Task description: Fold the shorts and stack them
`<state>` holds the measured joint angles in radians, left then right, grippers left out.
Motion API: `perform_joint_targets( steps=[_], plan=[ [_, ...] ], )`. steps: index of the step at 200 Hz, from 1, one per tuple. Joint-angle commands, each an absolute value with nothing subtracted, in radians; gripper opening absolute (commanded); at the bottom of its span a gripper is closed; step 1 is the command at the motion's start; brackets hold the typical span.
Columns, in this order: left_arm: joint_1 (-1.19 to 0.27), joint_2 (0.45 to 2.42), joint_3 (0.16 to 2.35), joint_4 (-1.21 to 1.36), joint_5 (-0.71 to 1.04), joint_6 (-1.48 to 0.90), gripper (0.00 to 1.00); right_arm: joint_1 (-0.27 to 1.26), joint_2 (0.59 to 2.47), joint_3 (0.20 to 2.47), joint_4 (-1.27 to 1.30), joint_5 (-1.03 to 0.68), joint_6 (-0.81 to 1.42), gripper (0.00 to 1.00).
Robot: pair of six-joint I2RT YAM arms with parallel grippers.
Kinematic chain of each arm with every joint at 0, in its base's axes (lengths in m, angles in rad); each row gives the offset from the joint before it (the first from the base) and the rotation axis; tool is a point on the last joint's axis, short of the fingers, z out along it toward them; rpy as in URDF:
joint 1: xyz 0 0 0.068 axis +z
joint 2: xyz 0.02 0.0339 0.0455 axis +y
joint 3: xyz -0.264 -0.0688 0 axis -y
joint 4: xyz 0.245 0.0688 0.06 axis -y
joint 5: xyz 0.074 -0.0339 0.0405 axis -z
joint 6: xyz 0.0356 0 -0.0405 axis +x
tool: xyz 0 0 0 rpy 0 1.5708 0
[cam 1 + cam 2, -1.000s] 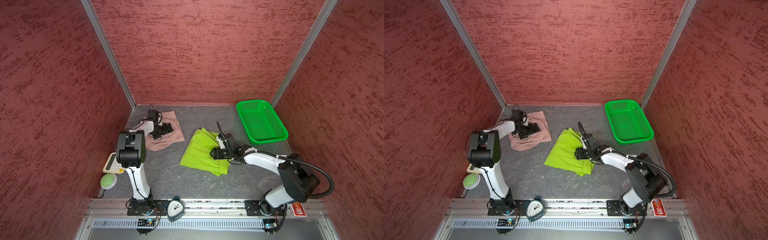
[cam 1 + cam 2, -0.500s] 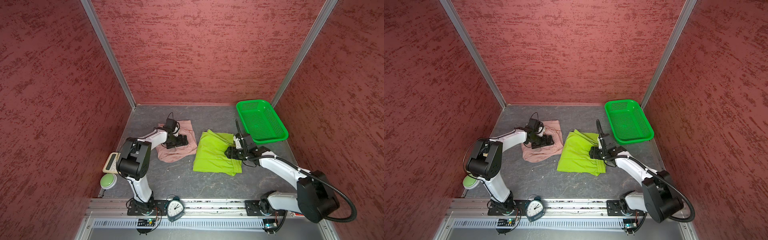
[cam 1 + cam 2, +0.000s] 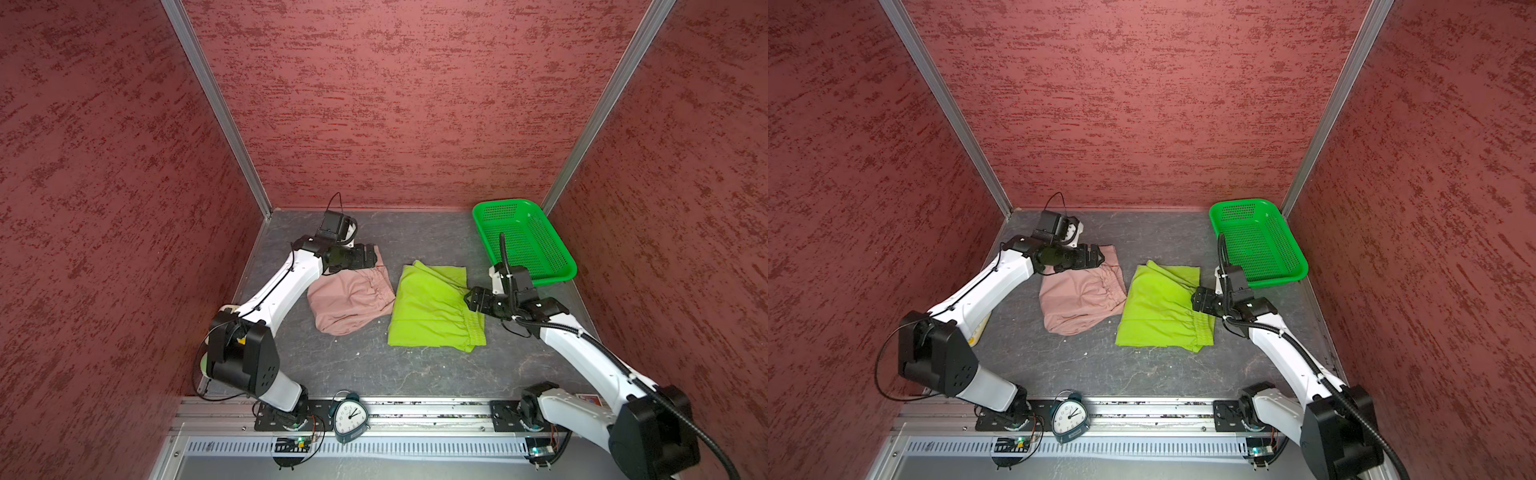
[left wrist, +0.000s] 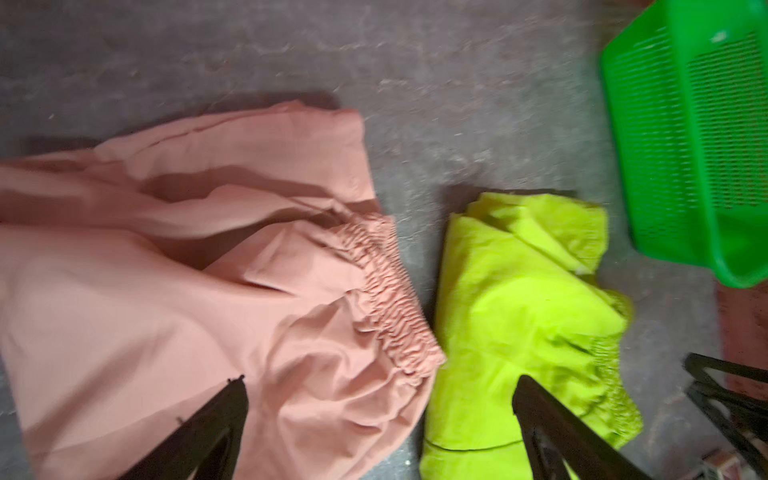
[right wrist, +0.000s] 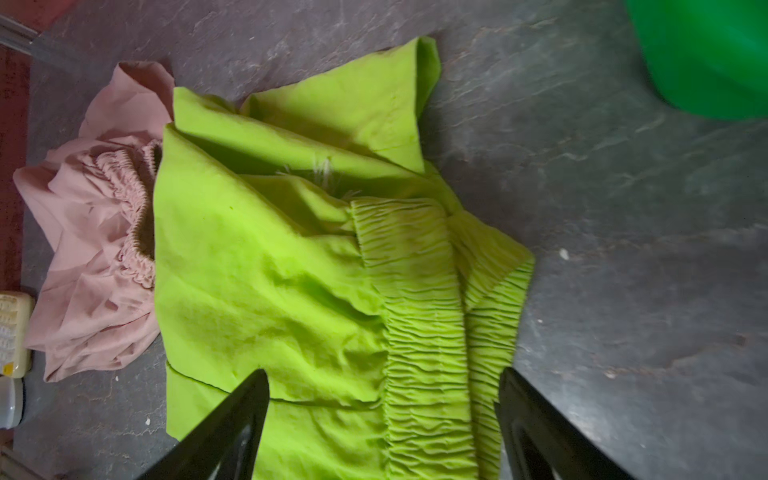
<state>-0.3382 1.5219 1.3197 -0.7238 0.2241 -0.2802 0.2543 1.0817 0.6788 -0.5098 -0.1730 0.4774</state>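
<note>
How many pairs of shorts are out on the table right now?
2. The pink shorts lie left of centre. The lime green shorts lie just to their right, nearer the green basket, which looks empty. None seems hidden.

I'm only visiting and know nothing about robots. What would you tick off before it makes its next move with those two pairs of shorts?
1. Left gripper open, holding nothing: ok.
2. Right gripper open above the lime green shorts: ok.
3. Pink shorts folded neatly: not ok, rumpled.
4. Shorts stacked: not ok, they lie side by side.
5. The two pairs' edges touching: cannot tell.
</note>
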Motion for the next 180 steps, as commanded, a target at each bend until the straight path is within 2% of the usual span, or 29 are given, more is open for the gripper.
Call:
perform_joint_targets(
  steps=[1, 74, 109, 180],
  plan=[
    [-0.418, 1.567, 1.268, -0.695, 0.37, -0.276, 0.99, 0.212, 1.066, 0.622, -0.514, -0.195, 0.511, 0.89],
    [-0.622, 1.562, 1.061, -0.582, 0.418, -0.317, 0.99, 0.114, 1.059, 0.507, -0.429, -0.31, 0.54, 0.96],
    [-0.633, 1.586, 1.004, -0.465, 0.384, -0.318, 0.99, 0.113, 1.095, 0.478, -0.344, -0.33, 0.545, 0.97],
    [-0.642, 1.708, 0.962, -0.243, 0.443, -0.309, 1.0, 0.112, 1.196, 0.435, -0.205, -0.383, 0.555, 0.98]
  ],
)
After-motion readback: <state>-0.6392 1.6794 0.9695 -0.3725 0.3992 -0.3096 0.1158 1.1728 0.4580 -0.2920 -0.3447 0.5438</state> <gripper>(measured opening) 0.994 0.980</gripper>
